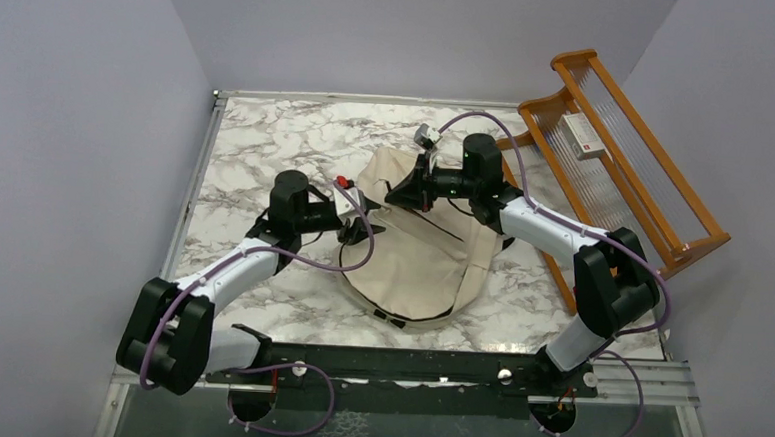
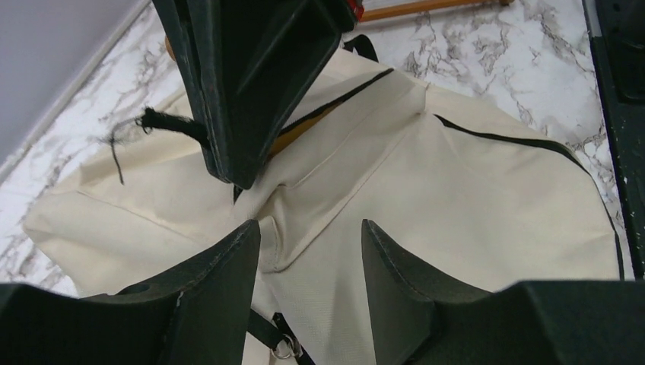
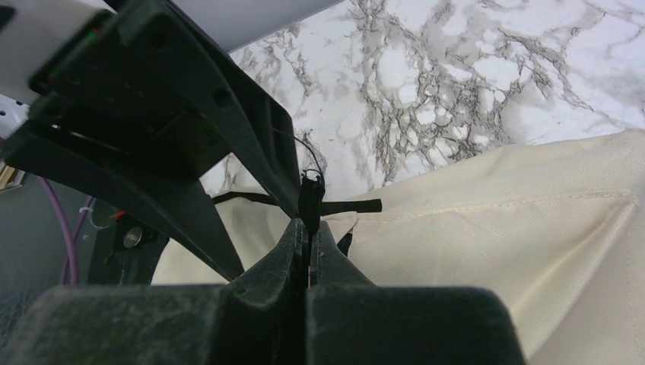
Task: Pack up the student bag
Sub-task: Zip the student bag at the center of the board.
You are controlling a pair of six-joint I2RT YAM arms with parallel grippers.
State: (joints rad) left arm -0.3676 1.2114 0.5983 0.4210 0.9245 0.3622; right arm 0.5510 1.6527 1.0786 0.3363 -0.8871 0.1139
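The right claw, jaws pressed together, pinches a black tab with a frayed thread at the upper edge of the student bag. The left claw hovers just beside it, its jaws apart over a raised fold of the cream fabric and gripping nothing. The bag lies slack, its upper edge held up, in the middle of the marble worktop, between the two arms. Its black zip line runs away from the point where the right claw holds on. The tab looks like the zip's pull, though the pictures do not settle that. The work appears to be at its opening stage: the bag seems barely opened, and only a strip of yellow-brown shows inside it. A wooden rack leans at the right edge of the worktop, near the bag's far corner, and holds a small white box that may be meant for packing. The next move seems to call for the left claw to come down and clamp the fold close to the zip, holding the soft cloth steady. The right claw could then draw the tab along the zip line without dragging the whole bag across the marble. With fabric this loose, an unanchored pull would likely only bunch it up.
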